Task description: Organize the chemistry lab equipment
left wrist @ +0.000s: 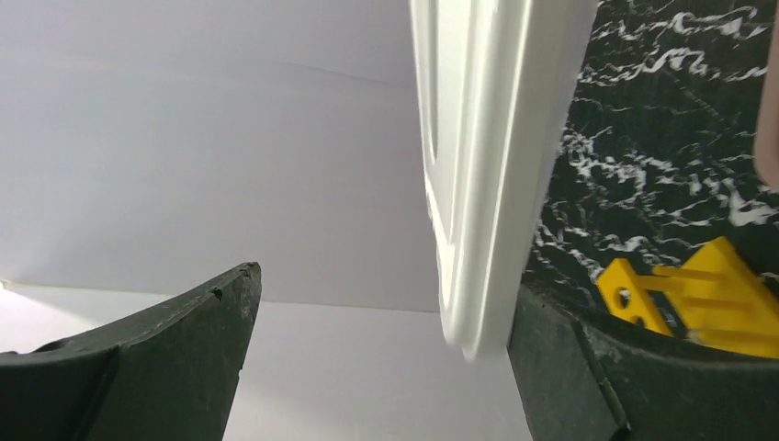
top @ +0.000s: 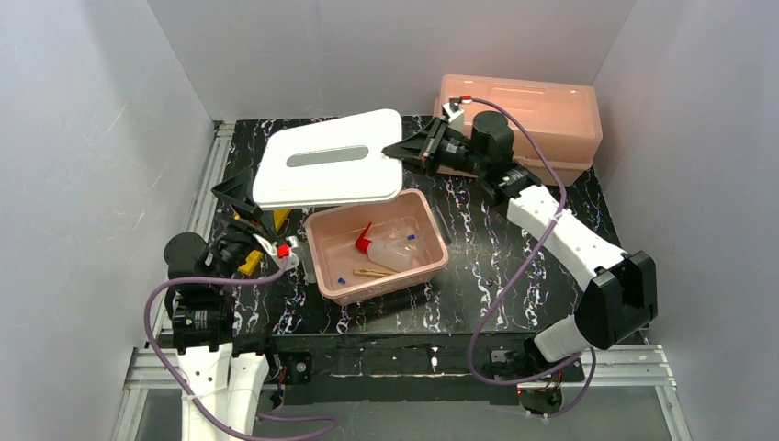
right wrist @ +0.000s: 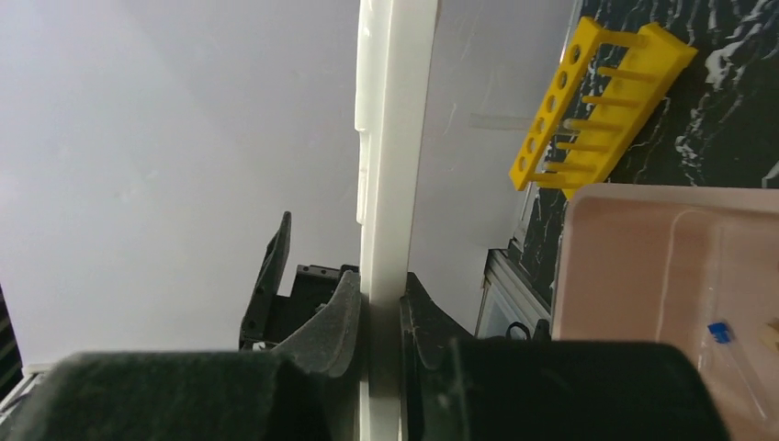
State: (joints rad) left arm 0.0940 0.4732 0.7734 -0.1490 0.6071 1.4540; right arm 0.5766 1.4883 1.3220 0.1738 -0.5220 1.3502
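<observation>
Squeeze bottle with red nozzle [top: 395, 253], wooden stick [top: 372, 273] and blue-tipped pipettes [top: 411, 237] lie in the open pink tub [top: 315, 253] at table centre in the top view. The white lid [top: 326, 165] hangs above the tub's far-left side, partly covering the yellow test-tube rack [top: 280, 219]. Left wrist view: left gripper [left wrist: 386, 285] fingers apart, lid edge just beside one finger. Right wrist view: right gripper [right wrist: 378, 294] fingers clamped on the lid edge.
</observation>
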